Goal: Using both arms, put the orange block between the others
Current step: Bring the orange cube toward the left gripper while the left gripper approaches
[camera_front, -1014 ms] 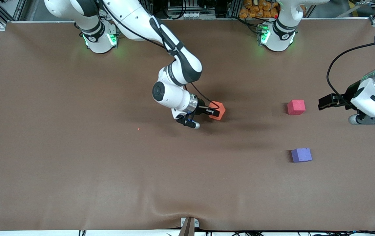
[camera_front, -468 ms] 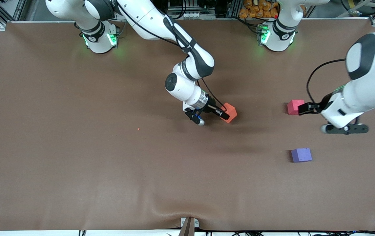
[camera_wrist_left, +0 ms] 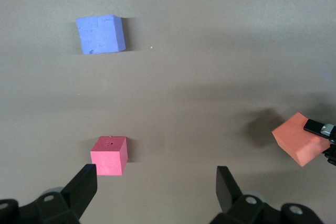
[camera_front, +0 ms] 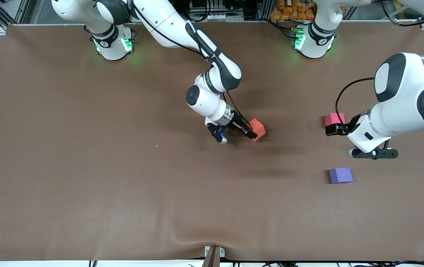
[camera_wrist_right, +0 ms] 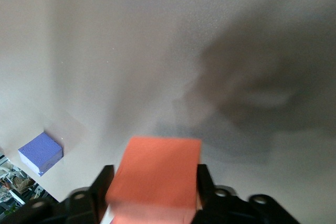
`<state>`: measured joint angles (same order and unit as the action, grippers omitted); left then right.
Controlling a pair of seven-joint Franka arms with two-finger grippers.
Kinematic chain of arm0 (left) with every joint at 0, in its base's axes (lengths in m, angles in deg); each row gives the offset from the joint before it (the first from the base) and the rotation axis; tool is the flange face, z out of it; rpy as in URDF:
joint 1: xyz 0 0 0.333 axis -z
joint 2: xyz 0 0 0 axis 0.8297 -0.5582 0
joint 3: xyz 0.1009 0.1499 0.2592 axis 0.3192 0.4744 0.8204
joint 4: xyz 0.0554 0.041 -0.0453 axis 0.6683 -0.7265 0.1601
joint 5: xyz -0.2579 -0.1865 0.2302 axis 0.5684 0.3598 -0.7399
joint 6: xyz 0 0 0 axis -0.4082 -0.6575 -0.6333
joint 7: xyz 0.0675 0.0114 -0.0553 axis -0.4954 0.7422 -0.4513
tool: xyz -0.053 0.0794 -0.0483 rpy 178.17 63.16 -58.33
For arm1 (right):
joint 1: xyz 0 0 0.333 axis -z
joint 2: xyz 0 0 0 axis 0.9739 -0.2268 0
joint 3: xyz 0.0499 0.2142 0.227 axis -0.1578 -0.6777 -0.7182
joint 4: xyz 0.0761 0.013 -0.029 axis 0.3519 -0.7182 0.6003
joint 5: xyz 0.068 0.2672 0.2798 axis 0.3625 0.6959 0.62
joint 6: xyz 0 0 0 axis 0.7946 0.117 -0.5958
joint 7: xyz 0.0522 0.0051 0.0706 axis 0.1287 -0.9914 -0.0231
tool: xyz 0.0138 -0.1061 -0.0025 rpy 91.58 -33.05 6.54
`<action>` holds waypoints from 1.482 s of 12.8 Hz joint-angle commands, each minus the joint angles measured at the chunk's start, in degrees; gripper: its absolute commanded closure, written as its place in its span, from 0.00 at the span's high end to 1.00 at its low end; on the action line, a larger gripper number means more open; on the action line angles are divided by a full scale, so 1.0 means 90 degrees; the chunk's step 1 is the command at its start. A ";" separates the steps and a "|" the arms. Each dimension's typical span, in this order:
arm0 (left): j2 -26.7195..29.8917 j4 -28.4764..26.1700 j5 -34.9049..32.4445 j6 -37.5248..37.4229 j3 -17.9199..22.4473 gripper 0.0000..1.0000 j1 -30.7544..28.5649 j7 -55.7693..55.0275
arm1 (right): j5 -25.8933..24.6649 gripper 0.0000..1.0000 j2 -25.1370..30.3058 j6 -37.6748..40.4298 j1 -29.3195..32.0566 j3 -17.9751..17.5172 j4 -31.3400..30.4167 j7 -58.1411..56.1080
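The orange block (camera_front: 258, 127) sits tilted between the fingers of my right gripper (camera_front: 252, 132), low over the middle of the table. In the right wrist view the orange block (camera_wrist_right: 157, 174) fills the gap of the right gripper (camera_wrist_right: 155, 187), and both fingers lie against its sides. The pinkish-red cube (camera_front: 334, 119) and the purple-blue cube (camera_front: 341, 175) rest toward the left arm's end, the purple-blue one nearer the front camera. My left gripper (camera_front: 332, 129) hangs open and empty high above the table near the pinkish-red cube (camera_wrist_left: 108, 155). The left gripper (camera_wrist_left: 156, 184) also sees the purple-blue cube (camera_wrist_left: 101, 33) and the orange block (camera_wrist_left: 298, 139).
The brown table cover (camera_front: 122, 178) is wrinkled near its front edge around a small bracket (camera_front: 213, 256). A tiny orange speck (camera_front: 156, 145) lies toward the right arm's end. Both green-lit bases stand along the back edge.
My right arm carried the orange block toward the two cubes, then halted. My left arm swung in from the table's end, and its gripper now is high above the table near the pinkish-red cube.
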<state>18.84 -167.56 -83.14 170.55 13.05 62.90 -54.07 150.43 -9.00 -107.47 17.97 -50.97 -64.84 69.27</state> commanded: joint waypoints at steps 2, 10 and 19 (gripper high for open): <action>-0.0084 0.0082 0.0025 0.0152 0.0005 1.00 0.0265 -0.0582 | 0.0228 1.00 -0.0038 0.0009 0.0003 0.0142 0.0259 -0.0034; -0.0425 0.0112 0.0142 0.0464 -0.0004 1.00 0.0890 -0.2124 | -0.0940 1.00 0.0577 0.2076 0.1184 0.0122 0.0151 -0.0083; -0.1470 -0.0083 0.0134 0.1578 0.0015 1.00 0.2375 -0.7620 | -0.3052 1.00 0.1367 0.5455 0.3380 -0.0307 0.0161 -0.2004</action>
<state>6.88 -167.74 -80.14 183.79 12.67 82.80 -114.91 125.65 0.84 -63.63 43.19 -51.38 -62.77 55.71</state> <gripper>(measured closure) 0.000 0.000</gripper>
